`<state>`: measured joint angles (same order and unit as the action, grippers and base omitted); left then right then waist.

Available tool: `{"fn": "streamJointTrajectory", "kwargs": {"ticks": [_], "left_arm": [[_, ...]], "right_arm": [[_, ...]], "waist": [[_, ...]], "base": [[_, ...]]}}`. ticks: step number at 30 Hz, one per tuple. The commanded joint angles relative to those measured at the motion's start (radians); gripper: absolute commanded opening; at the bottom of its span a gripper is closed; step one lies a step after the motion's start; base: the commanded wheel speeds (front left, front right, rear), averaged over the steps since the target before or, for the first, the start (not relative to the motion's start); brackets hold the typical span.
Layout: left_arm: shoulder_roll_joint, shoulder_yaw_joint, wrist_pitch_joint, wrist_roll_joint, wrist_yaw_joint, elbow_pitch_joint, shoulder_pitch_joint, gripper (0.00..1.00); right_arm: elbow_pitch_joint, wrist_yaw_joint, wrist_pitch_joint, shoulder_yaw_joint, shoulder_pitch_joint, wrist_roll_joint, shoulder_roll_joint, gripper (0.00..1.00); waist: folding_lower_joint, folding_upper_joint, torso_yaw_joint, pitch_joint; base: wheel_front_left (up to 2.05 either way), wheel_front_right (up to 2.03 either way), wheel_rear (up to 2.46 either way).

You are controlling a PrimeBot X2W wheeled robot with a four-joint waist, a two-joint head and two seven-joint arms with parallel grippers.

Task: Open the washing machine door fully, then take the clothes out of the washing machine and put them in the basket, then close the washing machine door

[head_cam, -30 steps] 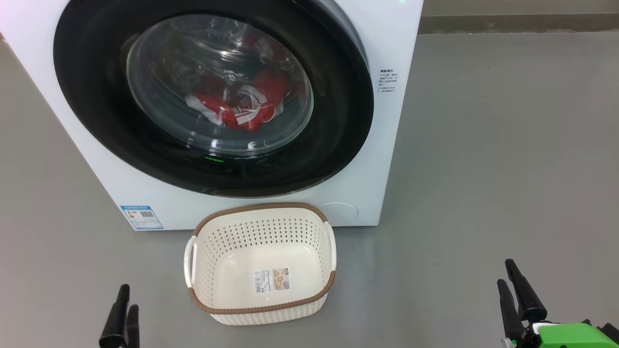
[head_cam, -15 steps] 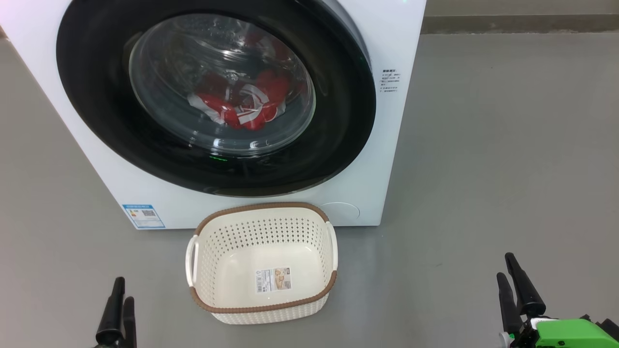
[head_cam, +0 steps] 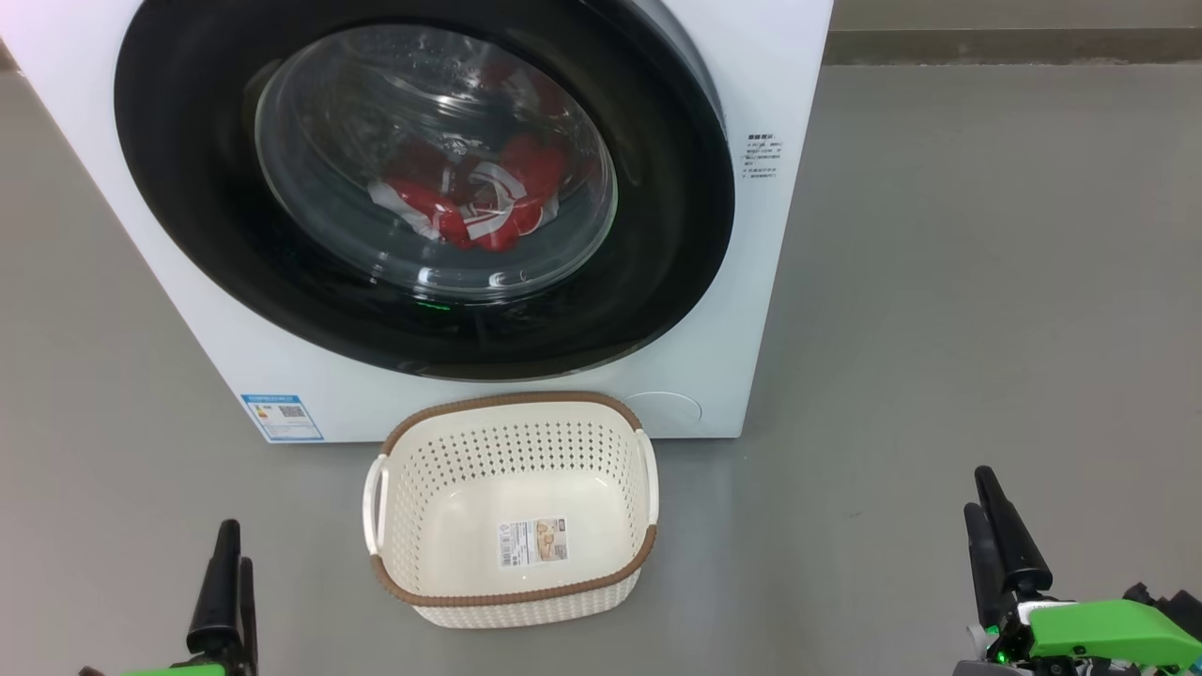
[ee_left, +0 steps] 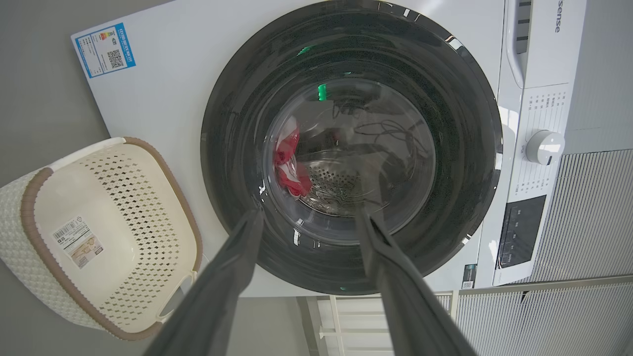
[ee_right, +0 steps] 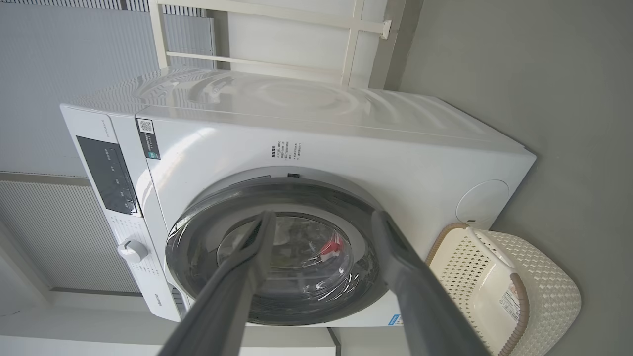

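Observation:
The white washing machine point(head_cam: 770, 235) stands ahead with its glossy black round door point(head_cam: 188, 188) lying against its front. Red and white clothes point(head_cam: 470, 211) lie in the drum behind the glass. On the floor right before the machine stands the cream basket point(head_cam: 512, 404), nothing in it but its label. My left gripper point(head_cam: 230, 573) is low at the left and my right gripper point(head_cam: 978, 493) low at the right, both well short of the door. The left wrist view has the left gripper point(ee_left: 309, 217) open toward the door point(ee_left: 465, 148) and clothes point(ee_left: 289, 163). My right gripper point(ee_right: 324, 217) is open too, facing the door point(ee_right: 198, 257).
Bare grey floor point(head_cam: 939, 282) spreads wide to the right of the machine. A blue label point(head_cam: 282, 418) and a round cover point(head_cam: 667, 408) sit low on its front. The control knob point(ee_left: 544, 147) is above the door. Ribbed wall panels point(ee_left: 593, 222) stand behind the machine.
Both grippers have crept a little way up the head view. The whole picture has slid slightly right, so the camera moved. Door, clothes and basket are as before.

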<state>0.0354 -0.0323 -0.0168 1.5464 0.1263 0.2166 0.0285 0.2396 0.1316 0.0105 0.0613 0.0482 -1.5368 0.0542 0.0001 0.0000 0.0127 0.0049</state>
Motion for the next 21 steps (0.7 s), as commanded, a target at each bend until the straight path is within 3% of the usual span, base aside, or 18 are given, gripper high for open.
{"fn": "streamJointTrajectory", "kwargs": {"ticks": [1,21], "left_arm": [[0.024,-0.006,0.010,-0.017,0.002,-0.036,0.027,1.00],[0.033,0.007,0.068,-0.251,0.002,-0.070,0.027,1.00]], "right_arm": [[-0.034,0.000,-0.009,-0.017,0.058,0.017,0.015,1.00],[-0.099,0.000,-0.065,-0.083,0.080,0.266,0.043,1.00]], "waist": [[-0.0001,0.0000,0.000,0.000],[-0.0001,0.0000,0.006,0.003]], "base": [[0.00,0.00,0.00],[0.00,0.00,0.00]]}}
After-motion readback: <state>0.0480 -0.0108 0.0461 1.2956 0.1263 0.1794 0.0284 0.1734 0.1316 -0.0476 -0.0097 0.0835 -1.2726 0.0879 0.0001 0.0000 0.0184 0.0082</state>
